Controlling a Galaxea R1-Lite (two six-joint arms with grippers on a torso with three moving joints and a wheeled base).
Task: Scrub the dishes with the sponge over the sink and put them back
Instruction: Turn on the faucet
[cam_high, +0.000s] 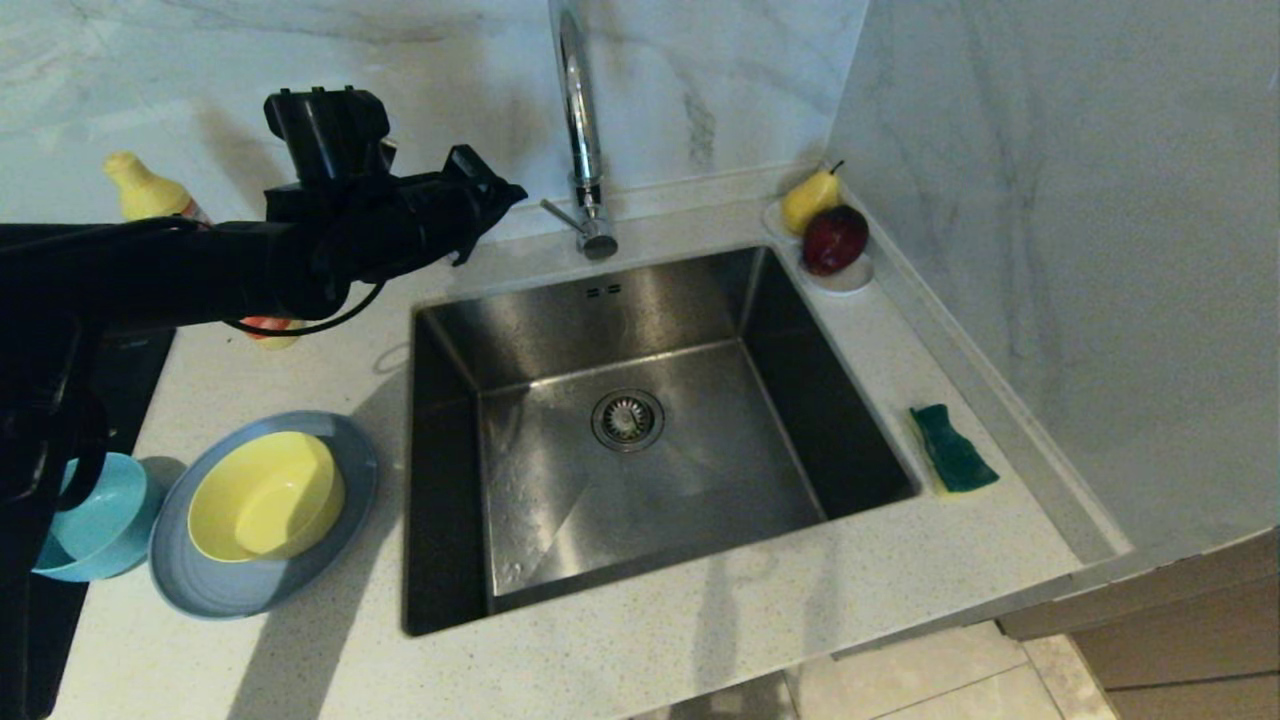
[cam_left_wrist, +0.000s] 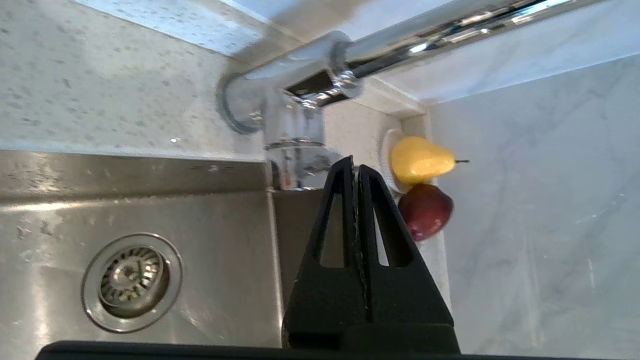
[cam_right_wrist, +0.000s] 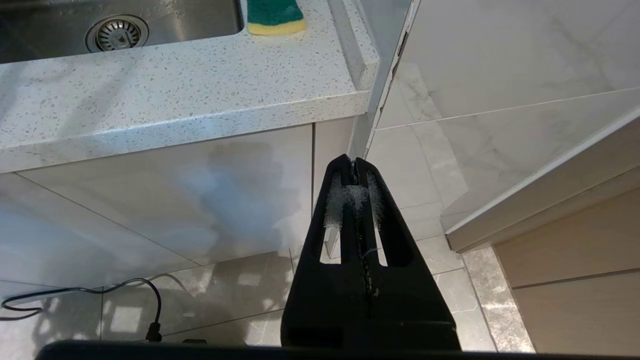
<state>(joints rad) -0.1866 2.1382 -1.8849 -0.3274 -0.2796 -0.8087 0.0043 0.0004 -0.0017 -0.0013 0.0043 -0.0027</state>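
Note:
The dishes sit on the counter left of the sink (cam_high: 640, 300): a yellow bowl (cam_high: 265, 495) rests in a grey-blue plate (cam_high: 340, 545), with a teal-blue bowl (cam_high: 100, 520) beside them, partly hidden by my left arm. The green and yellow sponge (cam_high: 952, 447) lies on the counter right of the basin, also seen as the sponge (cam_right_wrist: 275, 15) from the right wrist. My left gripper (cam_high: 505, 193) hovers shut and empty above the counter, level with the faucet base (cam_left_wrist: 290, 130). My right gripper (cam_right_wrist: 354, 162) hangs shut and empty below the counter edge.
A chrome gooseneck faucet (cam_high: 580, 120) stands behind the basin. A small white dish (cam_high: 845, 280) with a yellow pear (cam_high: 808, 200) and a dark red apple (cam_high: 835, 238) sits in the back right corner. A yellow bottle (cam_high: 145, 190) stands at the back left. Walls close in the right side.

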